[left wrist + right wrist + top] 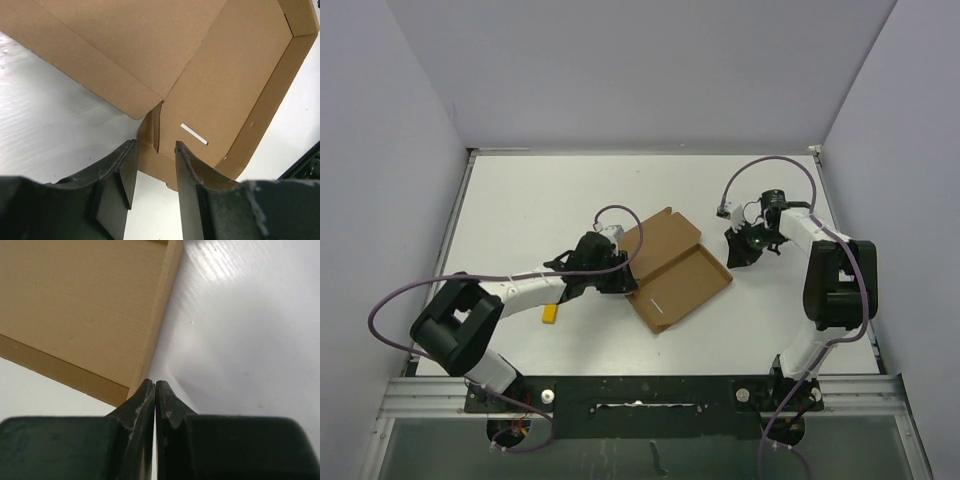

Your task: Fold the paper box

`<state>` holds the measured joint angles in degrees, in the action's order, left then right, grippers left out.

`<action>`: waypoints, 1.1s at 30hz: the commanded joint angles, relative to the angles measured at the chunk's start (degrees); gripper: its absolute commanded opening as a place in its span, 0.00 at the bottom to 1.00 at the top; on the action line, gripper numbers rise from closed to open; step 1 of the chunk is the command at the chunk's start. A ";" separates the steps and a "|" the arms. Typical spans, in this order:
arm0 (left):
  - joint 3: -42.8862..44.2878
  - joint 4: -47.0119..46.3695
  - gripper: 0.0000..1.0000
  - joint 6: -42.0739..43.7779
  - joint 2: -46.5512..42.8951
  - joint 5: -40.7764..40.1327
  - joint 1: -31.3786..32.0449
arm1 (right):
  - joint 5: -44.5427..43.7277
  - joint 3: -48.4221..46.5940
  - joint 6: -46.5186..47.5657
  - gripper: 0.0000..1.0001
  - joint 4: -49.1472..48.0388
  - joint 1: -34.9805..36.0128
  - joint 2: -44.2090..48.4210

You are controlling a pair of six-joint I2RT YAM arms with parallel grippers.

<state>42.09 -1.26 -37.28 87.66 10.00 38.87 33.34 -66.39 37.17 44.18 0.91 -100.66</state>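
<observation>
The paper box (672, 268) is brown cardboard, lying open at the table's middle, with a lid panel at the back left and a shallow tray at the front right. My left gripper (623, 272) is open at the box's left edge. In the left wrist view its tips (155, 150) flank the tray's near wall and slit corner (157, 131), with the lid flap (125, 45) raised above. My right gripper (740, 250) is shut and empty just off the box's right corner. In the right wrist view its tips (155, 385) sit beside the box wall (85, 305).
A small yellow bar (551, 313) lies on the white table (540, 200) under the left forearm. A thin white strip (194, 134) lies inside the tray. Grey walls enclose the table on three sides.
</observation>
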 commanded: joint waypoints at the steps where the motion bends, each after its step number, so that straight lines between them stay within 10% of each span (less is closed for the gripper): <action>1: 2.65 -5.51 0.34 -0.57 3.04 2.64 0.71 | 2.38 -1.89 2.34 0.00 2.27 1.12 -0.39; 33: 8.25 -1.41 0.33 2.73 3.99 5.97 -1.47 | 8.64 -2.78 5.70 0.00 6.14 4.83 -1.15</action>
<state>47.29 -3.14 -36.69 93.01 14.22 38.00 39.70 -67.18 42.24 49.80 5.72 -102.04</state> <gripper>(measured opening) 0.323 0.029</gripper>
